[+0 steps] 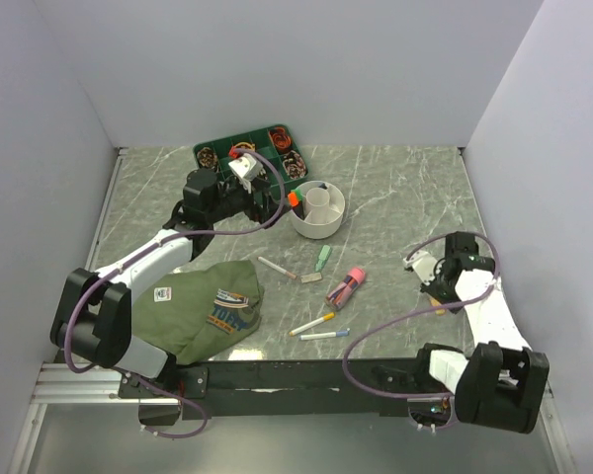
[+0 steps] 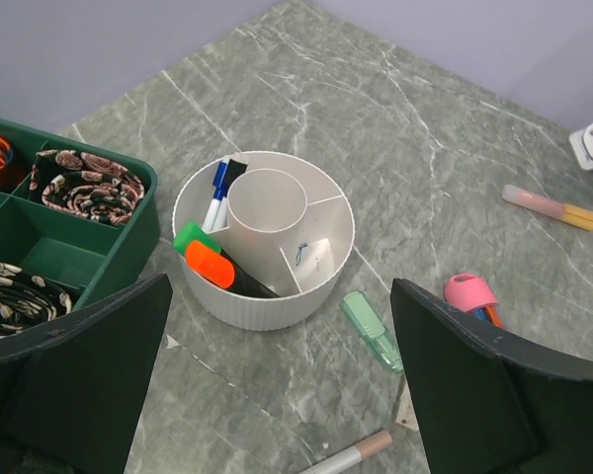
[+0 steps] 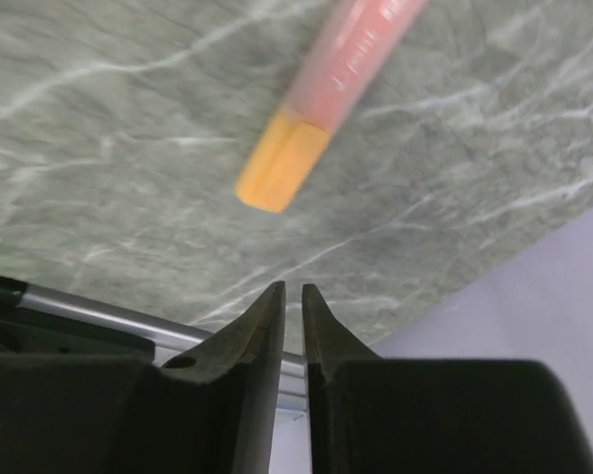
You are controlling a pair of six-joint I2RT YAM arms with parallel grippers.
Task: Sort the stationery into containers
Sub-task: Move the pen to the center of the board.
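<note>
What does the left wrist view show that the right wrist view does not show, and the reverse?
Only left wrist: the round white plastic divided cup holding an orange highlighter, and the green compartment tray. Only right wrist: the right tool with its narrow finger gap, and a metal rail at the table edge. Both: the grey-green marble table and the pink pen with orange cap.

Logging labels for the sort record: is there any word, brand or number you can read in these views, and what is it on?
No text here can be read.
olive-green shirt: printed graphic with lettering, too small to read.
white tag on the shirt: too small to read.
pink marker: faint print on the barrel, blurred.
</note>
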